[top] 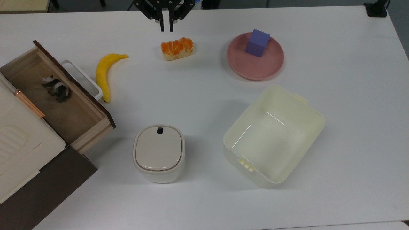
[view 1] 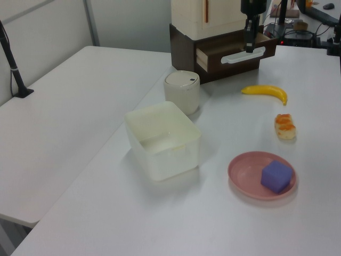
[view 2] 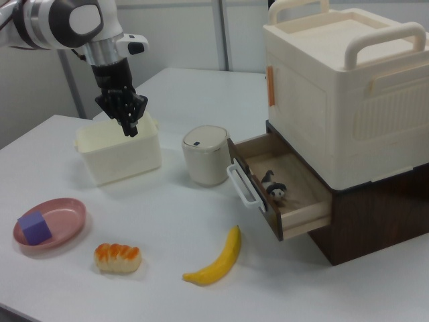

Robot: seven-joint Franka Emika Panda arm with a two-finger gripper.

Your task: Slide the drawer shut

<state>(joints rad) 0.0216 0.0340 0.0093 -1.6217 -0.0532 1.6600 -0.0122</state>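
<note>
We are hovering our gripper (top: 166,29), fingers slightly apart, near the tabletop's far edge, the open drawer (top: 60,95) well apart toward the top view's left.

We see the cabinet (top: 38,188) cut off by the top view's left edge, and the small figure (top: 56,88) in the drawer (top: 64,105) too small to identify.

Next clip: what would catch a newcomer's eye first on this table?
Probably the drawer, pulled well out of the dark cabinet under a cream box, with a small black-and-white figure lying inside. Next, the bright banana just off the drawer's white handle, and the purple block on the pink plate at the top view's upper right. The gripper hangs at the table's far edge, nearly shut.
</note>
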